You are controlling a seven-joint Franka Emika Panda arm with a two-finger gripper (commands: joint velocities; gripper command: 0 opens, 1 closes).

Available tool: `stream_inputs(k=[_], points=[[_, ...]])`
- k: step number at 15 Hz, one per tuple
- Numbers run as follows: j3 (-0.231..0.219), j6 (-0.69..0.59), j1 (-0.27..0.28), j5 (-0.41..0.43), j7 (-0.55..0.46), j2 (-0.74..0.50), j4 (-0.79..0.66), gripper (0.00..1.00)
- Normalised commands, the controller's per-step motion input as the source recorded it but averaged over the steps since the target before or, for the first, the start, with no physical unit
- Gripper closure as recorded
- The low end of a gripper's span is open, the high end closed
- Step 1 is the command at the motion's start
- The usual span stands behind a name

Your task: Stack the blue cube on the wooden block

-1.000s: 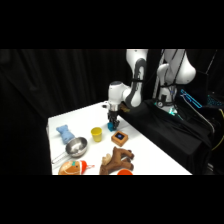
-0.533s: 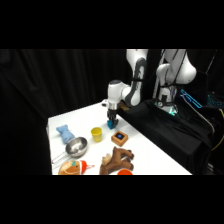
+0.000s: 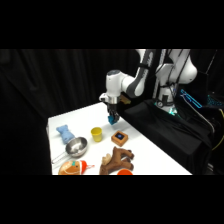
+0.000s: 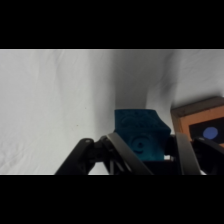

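My white arm's two-finger gripper [image 3: 112, 120] is clamped on the small teal-blue cube [image 4: 140, 134], held in the air just beside the flat brown wooden block with a dark blue square mark [image 3: 120, 137]. I judge a risk: lowering off-centre could catch the block's edge and tip the cube. In the wrist view the block [image 4: 200, 131] is cut off at the right edge, and the fingertips are visible.
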Motion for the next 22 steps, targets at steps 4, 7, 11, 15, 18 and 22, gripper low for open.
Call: stream_inputs(k=[4,7,11,15,18,22], points=[[0.202,-0.37,-0.018,-0.106,0.18,-0.34,0.00,0.76],[0.215,-0.24,-0.005,0.055,0.10,-0.29,-0.04,0.76],[0.167,-0.11,0.025,0.155,0.05,-0.23,-0.08,0.76],[0.103,0.01,0.043,0.211,0.02,-0.14,-0.10,0.76],[0.074,0.14,0.050,0.240,-0.01,-0.05,-0.12,0.76],[0.057,0.28,0.049,0.178,0.02,0.02,-0.10,0.76]])
